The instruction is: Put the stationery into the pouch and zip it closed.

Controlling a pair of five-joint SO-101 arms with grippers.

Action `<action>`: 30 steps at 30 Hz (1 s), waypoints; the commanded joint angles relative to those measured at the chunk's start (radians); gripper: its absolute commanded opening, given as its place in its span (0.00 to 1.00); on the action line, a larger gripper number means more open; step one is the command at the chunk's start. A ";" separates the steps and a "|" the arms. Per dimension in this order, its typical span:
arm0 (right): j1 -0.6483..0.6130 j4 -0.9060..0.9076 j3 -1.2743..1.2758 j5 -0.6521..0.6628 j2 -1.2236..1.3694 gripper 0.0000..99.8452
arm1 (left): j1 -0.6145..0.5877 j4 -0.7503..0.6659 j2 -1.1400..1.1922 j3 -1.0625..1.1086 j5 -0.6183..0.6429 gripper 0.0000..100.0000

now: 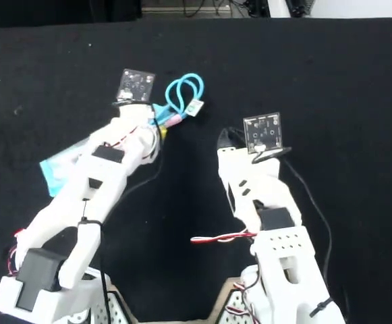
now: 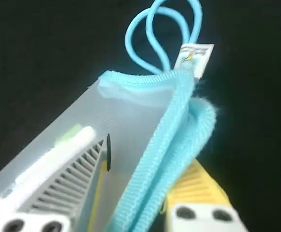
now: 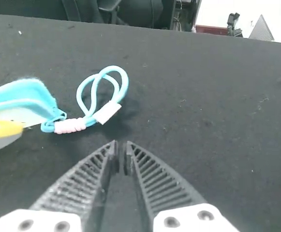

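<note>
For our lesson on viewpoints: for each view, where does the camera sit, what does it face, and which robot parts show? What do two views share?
High view: fixed above, looking down on the black table; both arms show.
Left wrist view: on the left arm, facing the pouch; left gripper straddles its zipper edge.
Right wrist view: on the right arm, facing the table; right gripper shut.
Shared: both wrist views show the cord loop.

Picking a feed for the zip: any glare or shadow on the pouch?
Left wrist view: pouch has bright glare on its left side. Right wrist view: faint shadow beside the cord loop, bright room behind. High view: left arm covers much of it.
</note>
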 commanded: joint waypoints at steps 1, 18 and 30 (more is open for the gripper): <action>0.015 -0.028 -0.025 -0.002 0.004 0.02 | 0.047 -0.005 0.000 -0.105 0.026 0.17; 0.015 -0.028 -0.025 0.000 0.004 0.02 | 0.059 0.334 0.011 -0.374 0.021 0.18; 0.015 -0.028 -0.024 0.000 0.004 0.02 | 0.054 0.336 0.012 -0.374 0.028 0.28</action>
